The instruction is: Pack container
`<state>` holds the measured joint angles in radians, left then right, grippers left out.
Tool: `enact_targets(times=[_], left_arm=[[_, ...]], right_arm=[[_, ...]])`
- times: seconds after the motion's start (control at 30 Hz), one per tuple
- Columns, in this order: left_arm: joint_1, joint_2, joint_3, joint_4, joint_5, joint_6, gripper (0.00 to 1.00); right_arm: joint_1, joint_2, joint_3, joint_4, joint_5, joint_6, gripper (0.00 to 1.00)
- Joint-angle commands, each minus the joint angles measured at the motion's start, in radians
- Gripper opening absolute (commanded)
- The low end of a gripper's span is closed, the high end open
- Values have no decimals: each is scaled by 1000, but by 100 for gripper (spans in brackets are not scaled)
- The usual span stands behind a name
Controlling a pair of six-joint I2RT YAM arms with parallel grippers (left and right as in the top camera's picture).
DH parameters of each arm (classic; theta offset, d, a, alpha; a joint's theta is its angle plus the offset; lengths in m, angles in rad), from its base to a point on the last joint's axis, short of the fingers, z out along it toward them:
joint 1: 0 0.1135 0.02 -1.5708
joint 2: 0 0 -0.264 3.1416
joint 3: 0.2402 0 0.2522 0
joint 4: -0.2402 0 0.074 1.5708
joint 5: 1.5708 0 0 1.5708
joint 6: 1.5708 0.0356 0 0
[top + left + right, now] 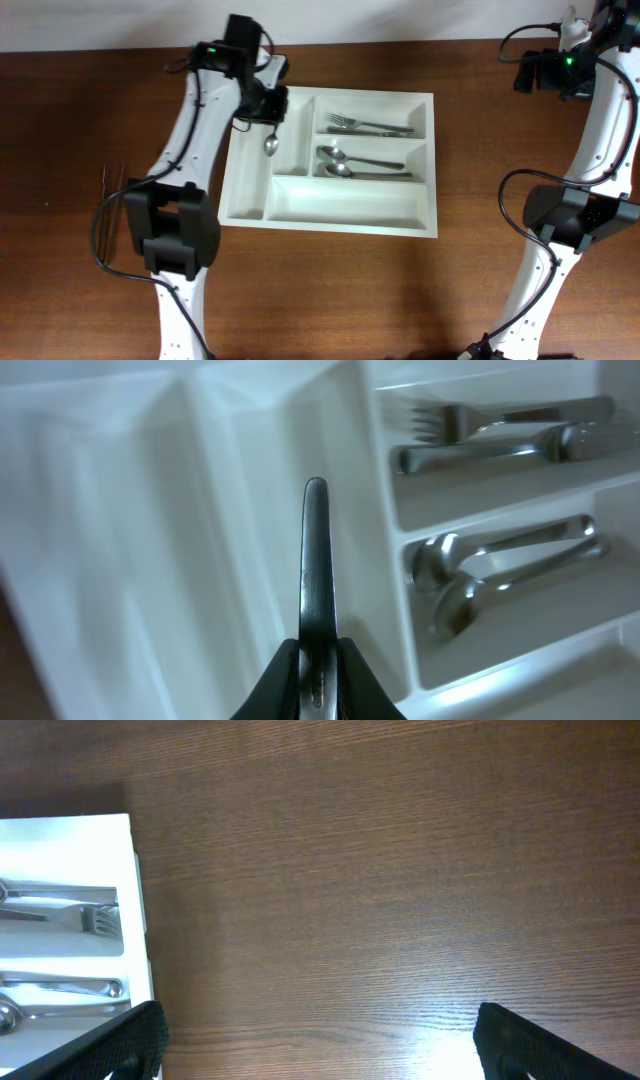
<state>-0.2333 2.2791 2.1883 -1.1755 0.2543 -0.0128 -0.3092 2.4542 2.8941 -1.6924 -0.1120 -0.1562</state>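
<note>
My left claw (318,680) is clenched on a slim silver metal spoon (271,144), over the narrow upright compartment next to the long ones in the large white rectangular plastic cutlery tray (330,215). The tray sits mid-worktop (400,290). It holds forks (365,125) and two more spoons (350,165). My right claw (320,1045) is spread wide over wood beside it.

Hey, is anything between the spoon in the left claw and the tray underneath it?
Nothing visible. The left claw holds the spoon over the tray's narrow upright compartments, and both look bare below it.
</note>
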Motion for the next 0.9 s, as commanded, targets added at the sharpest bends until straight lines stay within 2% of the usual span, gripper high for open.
enact_targets(times=[0.0,0.27,0.3,0.33,0.37,0.4,0.63,0.77,0.8,0.83,0.87], left_arm=[[-42,-1,19,21,-122,-56,2],[-67,13,19,82,-150,-74,2],[-67,16,19,83,-150,-73,4],[-67,17,19,84,-148,-73,15],[-67,17,19,84,-146,-73,48],[-67,17,19,85,-147,-73,62],[-66,17,19,88,-148,-72,62],[-29,15,19,77,-239,-66,62],[-17,15,19,73,-256,-52,60],[18,13,19,53,-281,17,54],[34,11,19,39,-291,53,53]], right_arm=[[-5,-24,15,-6,9,8,99],[-5,-24,15,-6,9,8,99],[-5,-24,15,-5,9,8,99],[-5,-24,15,-6,9,8,99],[-5,-24,15,-5,9,8,99],[-5,-24,15,-5,9,8,99],[-5,-24,15,-5,9,8,99],[-5,-24,15,-6,9,8,99],[-5,-24,15,-5,9,8,99],[-5,-24,15,-6,9,8,99],[-5,-24,15,-5,9,8,99]])
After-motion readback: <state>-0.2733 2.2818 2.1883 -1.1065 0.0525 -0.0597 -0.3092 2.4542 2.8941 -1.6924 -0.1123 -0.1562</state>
